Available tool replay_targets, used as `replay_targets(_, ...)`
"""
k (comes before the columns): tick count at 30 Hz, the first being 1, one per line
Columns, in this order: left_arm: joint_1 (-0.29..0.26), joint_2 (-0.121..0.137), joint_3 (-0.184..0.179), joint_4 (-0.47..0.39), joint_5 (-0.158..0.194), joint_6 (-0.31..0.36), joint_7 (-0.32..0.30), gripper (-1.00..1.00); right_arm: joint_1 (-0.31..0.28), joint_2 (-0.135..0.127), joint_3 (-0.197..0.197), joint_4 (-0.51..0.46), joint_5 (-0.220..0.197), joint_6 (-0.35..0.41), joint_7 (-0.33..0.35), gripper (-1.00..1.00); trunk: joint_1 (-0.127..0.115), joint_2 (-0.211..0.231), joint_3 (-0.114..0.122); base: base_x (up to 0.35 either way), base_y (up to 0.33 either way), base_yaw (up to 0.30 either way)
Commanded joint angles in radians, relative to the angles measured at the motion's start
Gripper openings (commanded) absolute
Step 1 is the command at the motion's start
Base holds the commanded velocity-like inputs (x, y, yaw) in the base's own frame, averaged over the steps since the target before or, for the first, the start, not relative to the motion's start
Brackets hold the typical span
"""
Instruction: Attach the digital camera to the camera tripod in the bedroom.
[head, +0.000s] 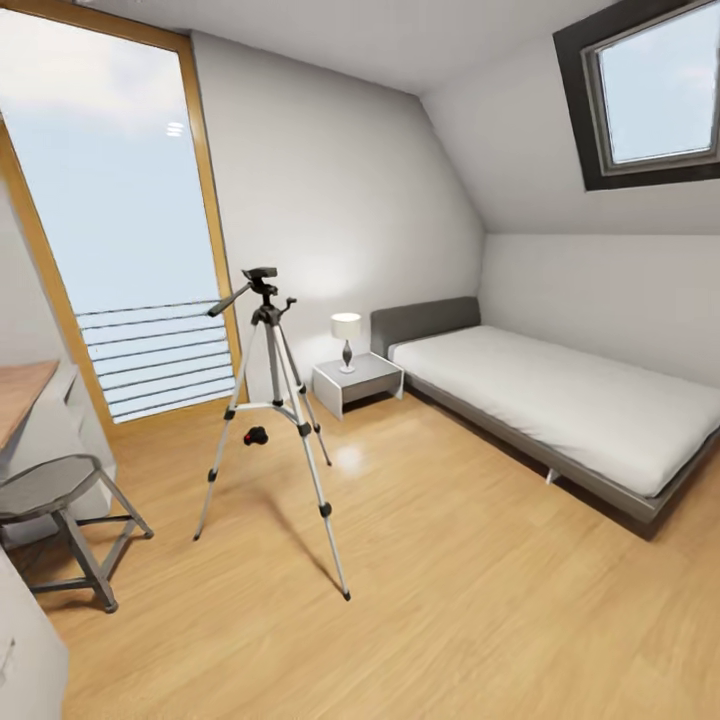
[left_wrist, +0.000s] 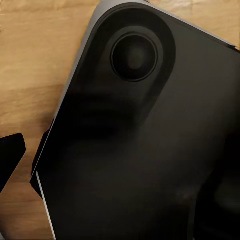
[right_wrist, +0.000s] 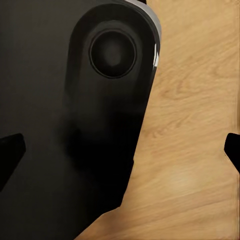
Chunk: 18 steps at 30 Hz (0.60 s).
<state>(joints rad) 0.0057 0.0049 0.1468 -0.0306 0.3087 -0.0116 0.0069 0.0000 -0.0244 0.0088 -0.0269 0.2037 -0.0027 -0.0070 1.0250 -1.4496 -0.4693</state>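
The tripod (head: 272, 420) is seen standing upright on the wood floor (head: 450, 580) of the bedroom, in front of the tall window (head: 110, 220). The camera (head: 257, 436) lies on the floor among the tripod's legs, well away from both pincers. A bed (head: 560, 400), a nightstand (head: 357, 382) with a lamp (head: 346, 340), and a stool (head: 60, 520) beside a worktop (head: 20, 395) are also shown. In the wrist views, dark robot bodywork is seen over the floor, with black fingertips (right_wrist: 233, 150) at the edges; whether either pincer is spread or pressed together cannot be told.
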Motion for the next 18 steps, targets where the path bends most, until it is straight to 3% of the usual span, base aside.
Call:
replay_targets(1,0.0,0.0,0.007,-0.002,0.0,-0.001,0.001,1.0,0.0,0.0,0.0,-0.001,0.007,0.0,-0.001,1.0,0.0,0.0,-0.001,0.0,0.0,0.292)
replay_targets(18,0.0,0.0,0.007,-0.002,-0.001,-0.001,0.001,1.0,0.0,0.0,0.0,-0.001,0.007,0.0,-0.001,1.0,0.0,0.0,-0.001,0.0,0.0,0.292)
